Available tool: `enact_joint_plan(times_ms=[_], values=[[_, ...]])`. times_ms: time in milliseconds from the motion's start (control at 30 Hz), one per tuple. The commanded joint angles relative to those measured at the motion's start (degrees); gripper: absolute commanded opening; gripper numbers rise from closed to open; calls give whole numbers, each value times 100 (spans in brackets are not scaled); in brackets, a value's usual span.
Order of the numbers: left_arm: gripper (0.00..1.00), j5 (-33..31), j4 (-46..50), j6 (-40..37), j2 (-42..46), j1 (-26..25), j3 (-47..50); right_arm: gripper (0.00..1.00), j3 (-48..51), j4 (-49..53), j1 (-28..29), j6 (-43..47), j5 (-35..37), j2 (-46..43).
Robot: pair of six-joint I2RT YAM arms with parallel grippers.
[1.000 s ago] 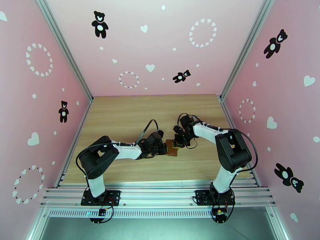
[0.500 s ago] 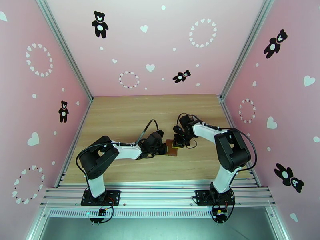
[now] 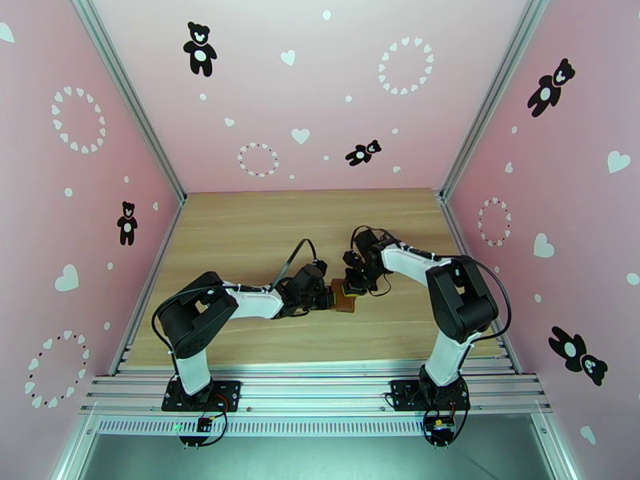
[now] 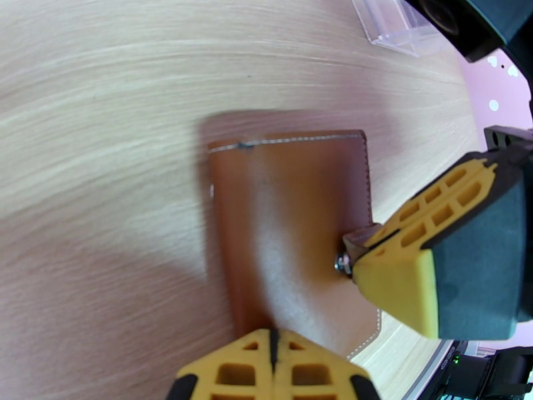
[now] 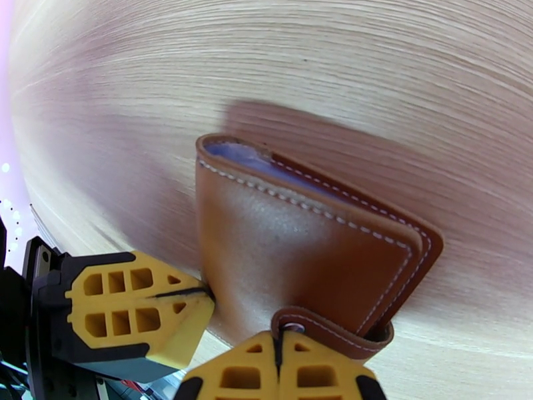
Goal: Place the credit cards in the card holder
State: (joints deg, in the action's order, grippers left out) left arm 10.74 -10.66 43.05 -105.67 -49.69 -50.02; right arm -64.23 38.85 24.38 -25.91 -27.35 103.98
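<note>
The card holder, a brown stitched wallet, is folded shut just above the wooden table between both arms. My left gripper is shut on its edge, and the right wrist view has that gripper at the wallet's left side. My right gripper is shut on the snap tab; the left wrist view has it pinching the tab by the metal snap. A strip of bluish inner pocket peeks out of the fold. The credit cards are hidden.
A clear plastic case lies on the table beyond the wallet. Pink patterned walls enclose the wooden table on three sides. A metal rail with both arm bases runs along the near edge.
The right arm's elbow has drifted slightly to the left. Both grippers and the wallet stay where they were.
</note>
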Motion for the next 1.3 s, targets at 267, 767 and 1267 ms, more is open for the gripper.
enact_joint_plan(times_ms=[267,767,1267], values=[[2,77,310,-106,-187,-36,122,0,-171,395,515,49,806,766],[51,-2313,1570,-539,2018,-66,529,63,-484,-79,840,-4,1858,-1226],[93,-6591,399,-3568,6130,1846,3066,99,3759,-4279,-303,1370,5435,-5543]])
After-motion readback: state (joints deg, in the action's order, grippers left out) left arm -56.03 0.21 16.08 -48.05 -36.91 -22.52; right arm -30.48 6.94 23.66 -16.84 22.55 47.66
